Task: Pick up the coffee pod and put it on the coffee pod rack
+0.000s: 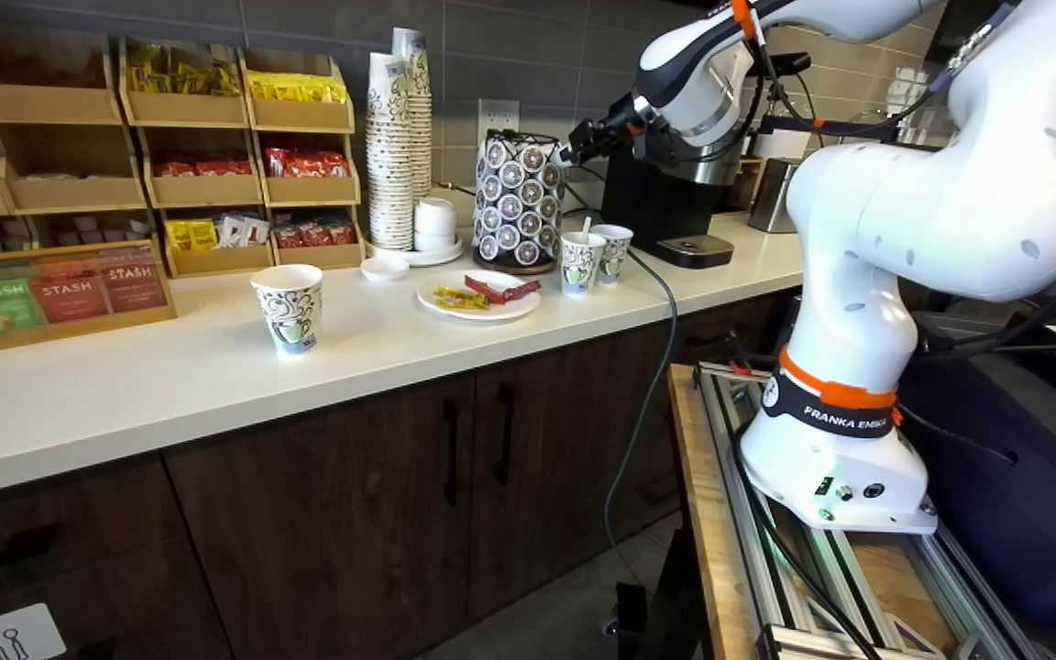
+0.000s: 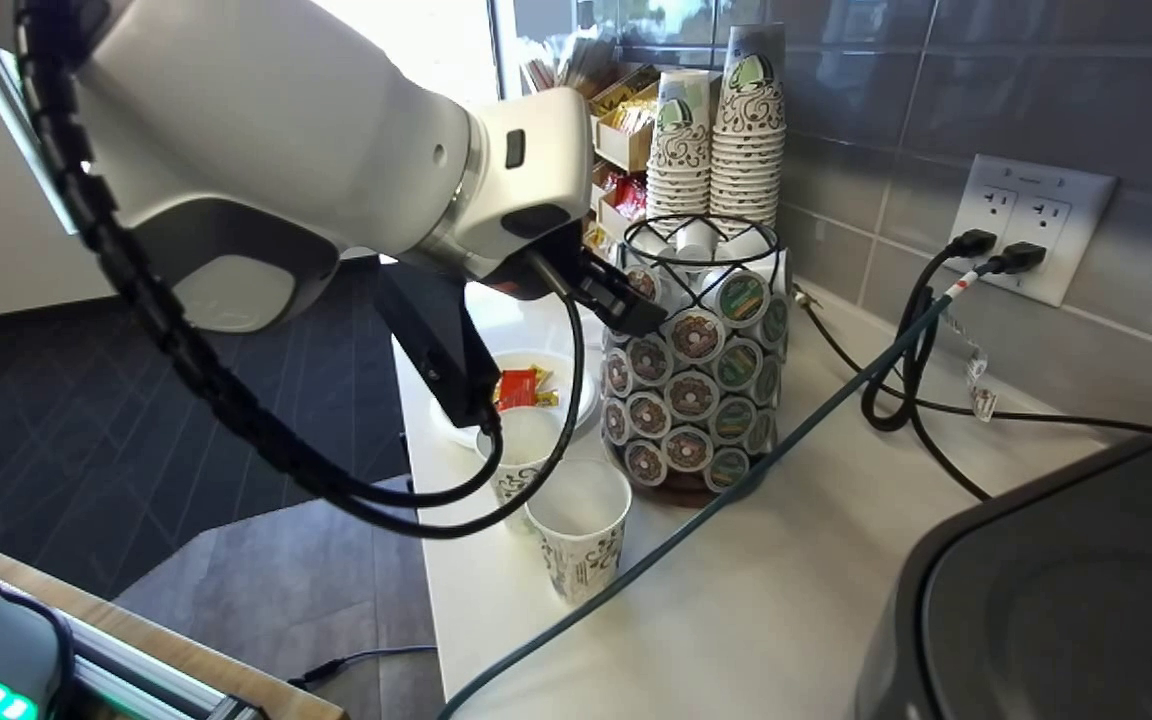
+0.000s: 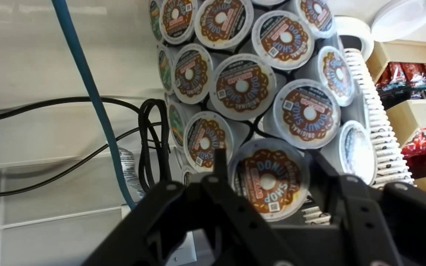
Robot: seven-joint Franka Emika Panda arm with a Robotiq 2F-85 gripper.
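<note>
Wrist view: the pincer (image 3: 266, 162) appears clenched on one coffee pod (image 3: 268, 181), with fingers (image 3: 219, 164) to either side of it and the pod's printed face toward the camera. An exterior view agrees, showing what looks like the pod as a white shape at the pincer's end, just beside the upper part of the rack (image 1: 517, 269). Picking up therefore looks done, and so does most of the carrying, to judge by how near the pod is to its goal. The placing does not look finished: the pincer has not let go, and it cannot be told whether the pod is seated or only held in front of its place. What is left, most likely, is to seat it, loosen the grip and back away.

Around that spot, other pods (image 3: 244, 87) fill much of the rack, their printed faces outward. Just beside the rack, two paper cups (image 1: 580, 264) stand on the counter (image 1: 381, 367). A plate (image 1: 491, 313) of small packets (image 1: 461, 298) lies near, tall stacks of cups (image 1: 390, 165) rise on one side, and a black coffee machine (image 1: 647, 197) stands on the other.
</note>
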